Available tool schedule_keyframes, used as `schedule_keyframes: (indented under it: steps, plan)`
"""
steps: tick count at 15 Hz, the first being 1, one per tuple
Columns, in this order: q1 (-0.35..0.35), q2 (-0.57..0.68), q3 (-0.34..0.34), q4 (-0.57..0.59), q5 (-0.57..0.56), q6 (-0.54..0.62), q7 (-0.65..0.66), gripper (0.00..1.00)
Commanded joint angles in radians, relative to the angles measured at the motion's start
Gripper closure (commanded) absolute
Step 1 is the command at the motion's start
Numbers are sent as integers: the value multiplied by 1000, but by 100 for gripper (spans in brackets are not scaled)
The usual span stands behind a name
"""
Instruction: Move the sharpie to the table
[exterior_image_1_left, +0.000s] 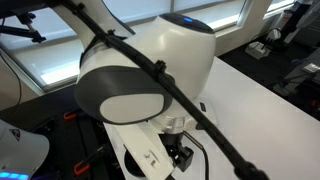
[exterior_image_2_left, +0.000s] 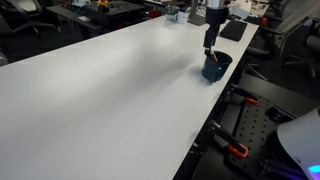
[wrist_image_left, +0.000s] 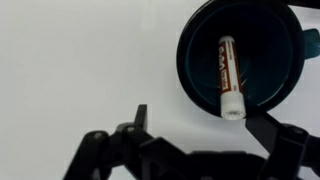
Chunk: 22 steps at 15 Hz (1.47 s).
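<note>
The sharpie lies inside the round dark teal mug, its pale end toward my gripper. The mug stands on the white table. In the wrist view my gripper is open and empty; its two dark fingers sit just short of the mug's near rim, and the right finger overlaps the rim. In an exterior view my gripper hangs just above the mug near the table's far right edge. The sharpie shows there as a small reddish-brown piece.
In an exterior view the arm's white and grey body fills most of the picture, with a black cable across it. Black clamps sit along the table's right edge. Desks and clutter stand beyond the far end.
</note>
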Motion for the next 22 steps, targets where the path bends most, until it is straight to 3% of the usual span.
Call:
schedule_keyframes:
  steps: [1,10,18,20,22]
  plan:
    - [-2,-5,-4,-17,3,33,-9,0]
    - [18,-90,-8,-55,-37,10,21,0]
    - [14,-92,-8,-94,-26,-9,2,1]
    - [15,-88,-9,-97,-33,-7,6,6]
    - [16,-86,-9,-96,-36,-8,8,31]
